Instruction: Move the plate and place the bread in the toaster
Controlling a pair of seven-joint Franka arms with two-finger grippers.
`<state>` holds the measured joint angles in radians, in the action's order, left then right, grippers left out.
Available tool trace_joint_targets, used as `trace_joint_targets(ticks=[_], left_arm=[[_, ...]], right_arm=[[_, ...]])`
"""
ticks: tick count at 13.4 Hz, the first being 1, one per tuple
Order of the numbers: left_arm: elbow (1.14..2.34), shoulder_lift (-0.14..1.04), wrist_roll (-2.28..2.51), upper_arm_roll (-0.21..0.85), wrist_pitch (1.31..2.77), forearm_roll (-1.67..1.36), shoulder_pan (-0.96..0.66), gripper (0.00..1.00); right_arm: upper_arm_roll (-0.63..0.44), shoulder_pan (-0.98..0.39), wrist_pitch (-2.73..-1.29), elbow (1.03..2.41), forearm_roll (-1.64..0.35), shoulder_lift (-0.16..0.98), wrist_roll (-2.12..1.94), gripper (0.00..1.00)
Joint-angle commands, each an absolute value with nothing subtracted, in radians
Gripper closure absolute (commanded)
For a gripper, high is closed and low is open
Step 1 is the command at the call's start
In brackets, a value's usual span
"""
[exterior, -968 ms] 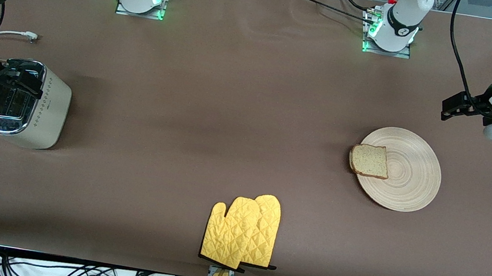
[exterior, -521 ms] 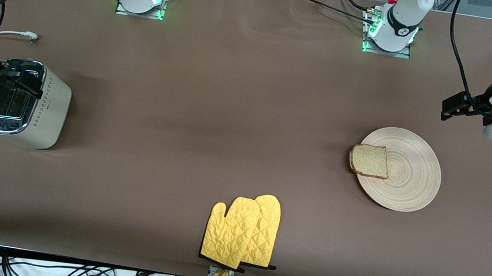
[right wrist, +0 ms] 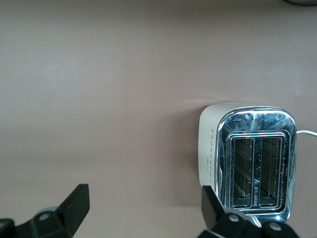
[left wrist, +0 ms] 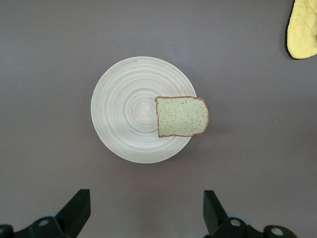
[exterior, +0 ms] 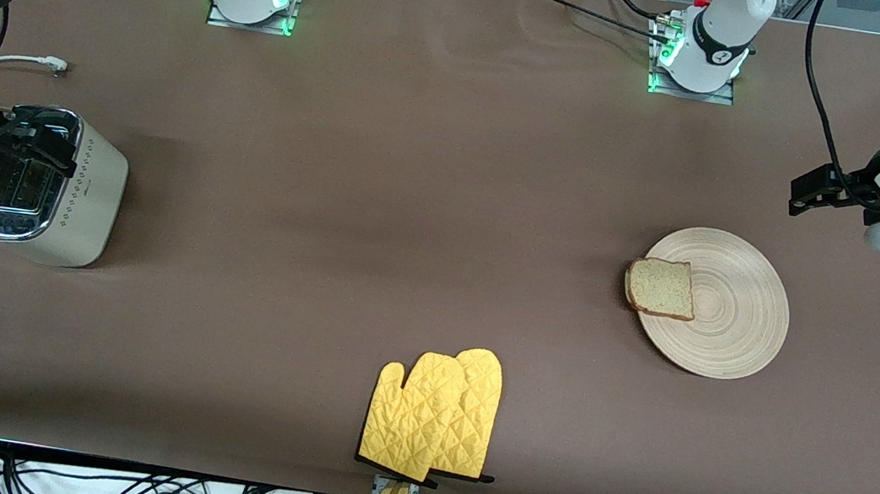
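Front view. One plate (exterior: 717, 303) lies flat on the brown table (exterior: 413, 192) toward the left arm's end. One slice of bread (exterior: 662, 287) rests flat on the plate's rim on the side toward the table's middle, its edge slightly overhanging; it is longer than wide, its long axis running left-right. One toaster (exterior: 44, 185) stands upright toward the right arm's end, chrome top and slots facing up, the slots' long axis running nearer-to-farther from the camera; its white cord (exterior: 14, 61) trails on the table farther from the camera. Two yellow oven mitts (exterior: 431, 412), overlapping, lie near the table's edge closest to the camera, fingertips pointing toward the robots. The left gripper (exterior: 808, 193) hangs in the air near the plate, its arm bent in from the table's end. The right gripper (exterior: 38, 139) hangs over the toaster.

Left wrist view. The camera looks straight down on the plate (left wrist: 141, 116) and bread (left wrist: 182, 116); the left gripper (left wrist: 146, 215) has its fingers (left wrist: 77, 208) wide apart, holding nothing. One mitt (left wrist: 303, 27) shows at the corner.

Right wrist view. The toaster (right wrist: 247, 156) shows two empty slots side by side. The right gripper (right wrist: 143, 210) has its fingers (right wrist: 77, 203) wide apart, empty.
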<state>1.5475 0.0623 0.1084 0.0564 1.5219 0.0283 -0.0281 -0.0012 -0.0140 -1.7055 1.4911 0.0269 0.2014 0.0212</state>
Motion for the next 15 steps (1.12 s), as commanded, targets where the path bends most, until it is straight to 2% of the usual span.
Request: trace_joint_targets(ticks=[1,15], left_arm=[[1.517,0.077,0.112,0.06,1.516,0.002,-0.02,0.0],[1.517,0.106,0.097,0.051,1.52,0.003,0.015,0.0]], right_arm=[[0.002,-0.011,-1.71,1.488,0.011,0.201,0.023,0.0],[0.0,-0.009,-1.71,1.488,0.011,0.201,0.023,0.0]])
